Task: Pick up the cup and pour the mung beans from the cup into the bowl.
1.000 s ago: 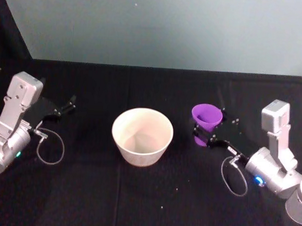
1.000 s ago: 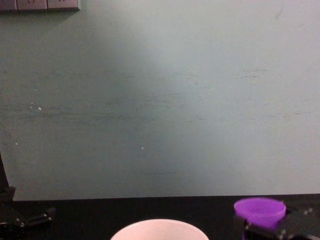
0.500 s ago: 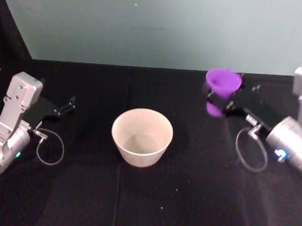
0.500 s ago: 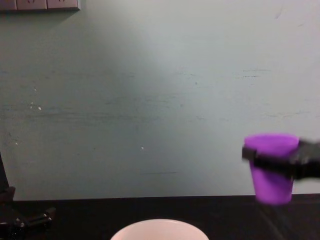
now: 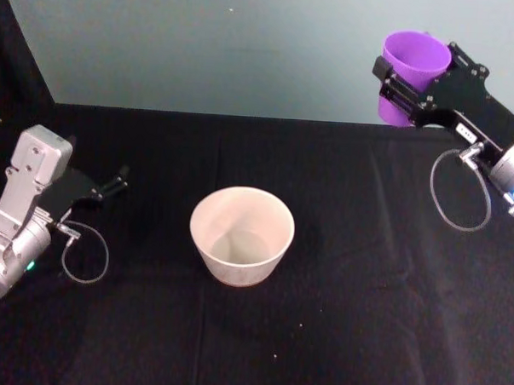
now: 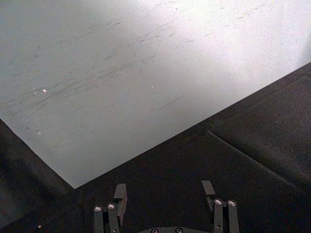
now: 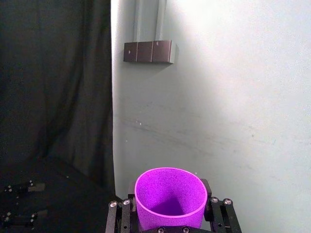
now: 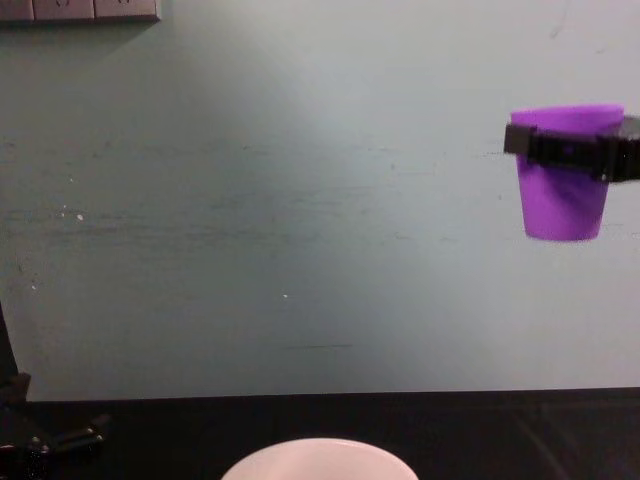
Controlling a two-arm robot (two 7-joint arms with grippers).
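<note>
While the right gripper [image 5: 413,77] is clamped round the purple cup [image 5: 413,47], upright in the frame's upper right, the white bowl [image 5: 241,234] stands at centre on black cloth [image 5: 337,315]; left gripper [image 5: 114,184], fingers apart, parked at left edge

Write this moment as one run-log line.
right gripper: shut on purple cup, upright, aloft right of white bowl | left gripper: open, parked left | pour: not started
</note>
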